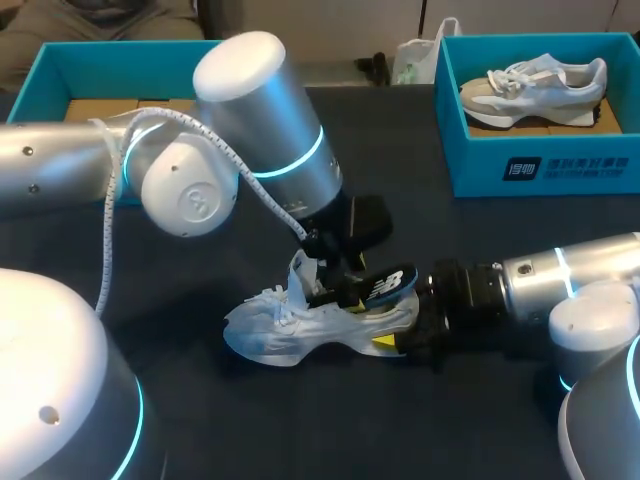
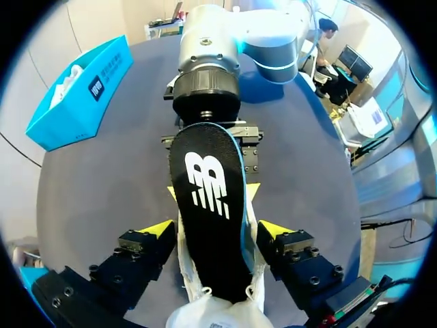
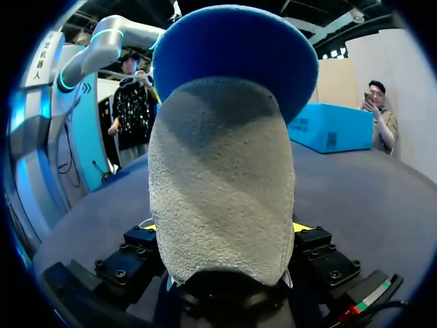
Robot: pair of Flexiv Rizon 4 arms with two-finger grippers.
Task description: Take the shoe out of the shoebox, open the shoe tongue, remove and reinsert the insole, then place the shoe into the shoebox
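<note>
A: Nearest the right wrist lens is the grey heel of the shoe. It fills the right gripper, and both yellow tips bear on its sides, so that gripper is clamped on the heel.

B: Noted. Where is the shoe?

A: On the table, near the middle, outside any box, with its toe toward my left. The insole is partly out. Its heel end rises above the collar and its fore end runs down into the shoe behind the raised tongue.

B: Left gripper?

A: It is over the shoe's opening, with the insole running through it. I cannot tell whether it is pinching the insole or only straddling it.

B: Which step?

A: The insole stage, by my reading. Whether it is going out or in, 1 moment does not show.

B: Surroundings?

A: The right shoebox is at the far right and holds a 2nd shoe. The left shoebox is at the far left. Both are well apart from the work.

B: Risks?

A: I see 3.
1. The insole may buckle near the toe if it is pushed while the tongue crowds the opening.
2. The heel may slip in the right clamp if the left arm loads it off-axis, and the shoe would then twist on the table.
3. The white cable on the left arm hangs loose and could snag.
</note>
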